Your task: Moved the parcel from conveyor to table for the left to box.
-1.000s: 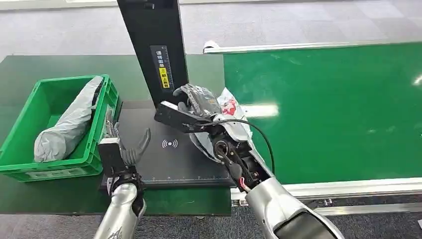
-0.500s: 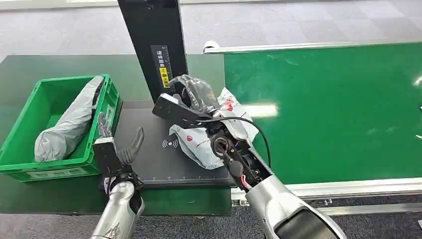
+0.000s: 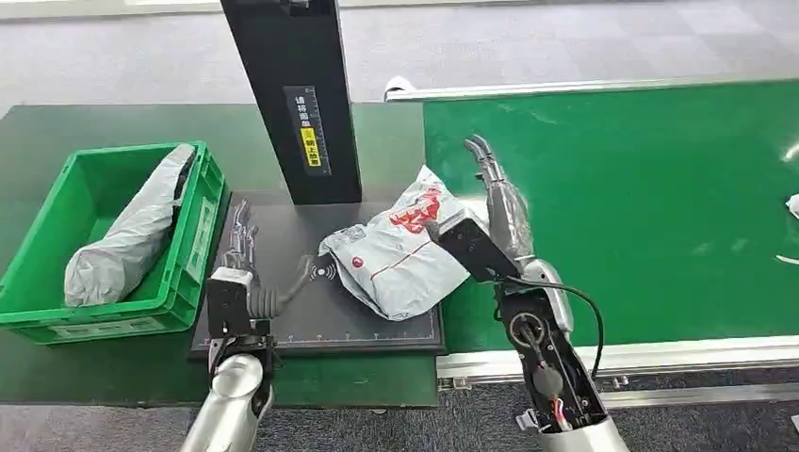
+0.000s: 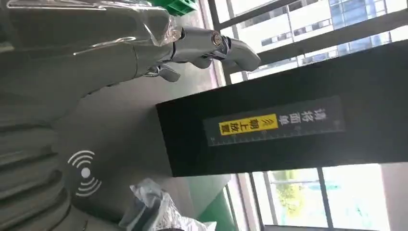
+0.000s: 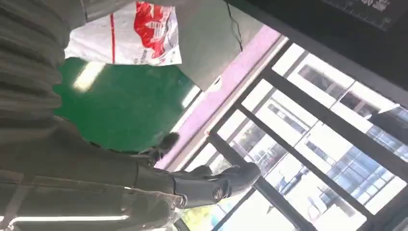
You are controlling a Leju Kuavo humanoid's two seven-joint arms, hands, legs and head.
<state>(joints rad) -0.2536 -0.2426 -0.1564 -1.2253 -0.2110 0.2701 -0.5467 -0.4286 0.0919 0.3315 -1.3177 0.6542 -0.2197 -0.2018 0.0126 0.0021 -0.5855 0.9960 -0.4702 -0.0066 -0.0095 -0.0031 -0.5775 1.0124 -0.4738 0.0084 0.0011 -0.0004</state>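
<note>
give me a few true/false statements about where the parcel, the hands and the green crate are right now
1. The white parcel lies on the black scan pad. True.
2. The right hand grips the parcel. False: its fingers are stretched out over the green conveyor, holding nothing.
3. The green crate holds a grey wrapped parcel. True.
4. The left hand holds the white parcel. False: it is open over the pad, beside the parcel.
5. The white parcel sits inside the crate. False: it is on the pad, in front of the black post.
</note>
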